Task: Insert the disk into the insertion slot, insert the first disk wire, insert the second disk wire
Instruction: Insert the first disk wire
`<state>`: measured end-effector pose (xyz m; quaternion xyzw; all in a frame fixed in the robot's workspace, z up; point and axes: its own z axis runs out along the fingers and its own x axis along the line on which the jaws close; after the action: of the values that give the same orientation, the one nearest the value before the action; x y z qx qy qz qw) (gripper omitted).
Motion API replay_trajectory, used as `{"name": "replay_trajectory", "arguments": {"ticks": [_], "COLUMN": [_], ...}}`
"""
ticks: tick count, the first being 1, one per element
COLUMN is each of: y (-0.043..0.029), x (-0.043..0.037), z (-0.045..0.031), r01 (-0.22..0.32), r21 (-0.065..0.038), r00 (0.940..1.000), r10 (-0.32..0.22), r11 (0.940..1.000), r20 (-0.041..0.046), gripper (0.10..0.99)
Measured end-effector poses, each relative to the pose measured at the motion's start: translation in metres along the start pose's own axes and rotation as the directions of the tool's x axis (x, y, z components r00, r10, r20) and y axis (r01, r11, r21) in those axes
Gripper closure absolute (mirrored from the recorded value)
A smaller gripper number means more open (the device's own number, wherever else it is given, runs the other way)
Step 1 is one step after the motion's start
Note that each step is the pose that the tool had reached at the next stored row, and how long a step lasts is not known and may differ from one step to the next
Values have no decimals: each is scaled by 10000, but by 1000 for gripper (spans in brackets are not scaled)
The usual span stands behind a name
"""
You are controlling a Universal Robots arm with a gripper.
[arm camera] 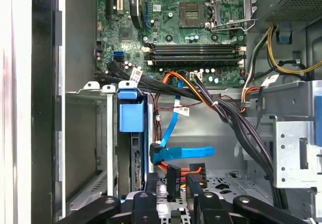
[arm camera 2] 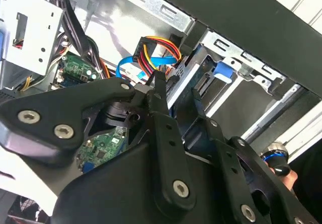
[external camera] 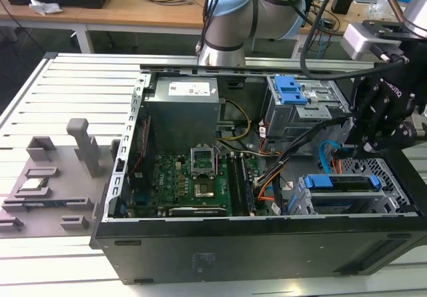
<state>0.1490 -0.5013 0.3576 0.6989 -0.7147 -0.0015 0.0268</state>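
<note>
In the exterior view, grey plastic holders (external camera: 83, 143) are seen on the slatted desk (external camera: 67, 83) at the exterior view's left. Next to them, an open computer case (external camera: 267, 250) is laid on its side. A grey power box (external camera: 183, 107) and a green circuit board (external camera: 193, 183) are seen inside it. The robot arm (external camera: 230, 17) is seen rising on the far side of the case.

Further toward the exterior view's right, a tall grey cage with a blue latch (external camera: 290, 89) is found (this is not the insertion slot). Nearer the camera, the insertion slot (external camera: 305, 202) is seen. The disk (external camera: 340, 182) is already pushed into it, with its blue frame showing. The gripper (external camera: 367, 143) is held just beyond the slot.

In the second wrist view, the fingers (arm camera 2: 162, 118) are seen a little apart, with a narrow gap between them. The black plug of the first disk wire (arm camera 2: 158, 48) is seen just past one fingertip. Its yellow, orange and red strands are bent away from the plug. Whether the plug is touched cannot be told.

In the first wrist view, the second disk wire (arm camera: 183, 153) is bent beside the disk. Its end is right by the disk's edge.
</note>
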Motion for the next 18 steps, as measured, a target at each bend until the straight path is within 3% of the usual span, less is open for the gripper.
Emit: {"name": "replay_trajectory", "arguments": {"ticks": [9,12,17,18], "y": [4,4,4,3], "x": [-1,-1,10,61], "z": [36,37,42,43], "r01": [-2,-2,-2,-3], "r21": [1,0,0,0], "r00": [10000,10000,10000,10000], "r10": [2,2,2,3], "r11": [10000,10000,10000,10000], "r20": [-40,-41,-38,-42], "gripper": [725,918,918,918]}}
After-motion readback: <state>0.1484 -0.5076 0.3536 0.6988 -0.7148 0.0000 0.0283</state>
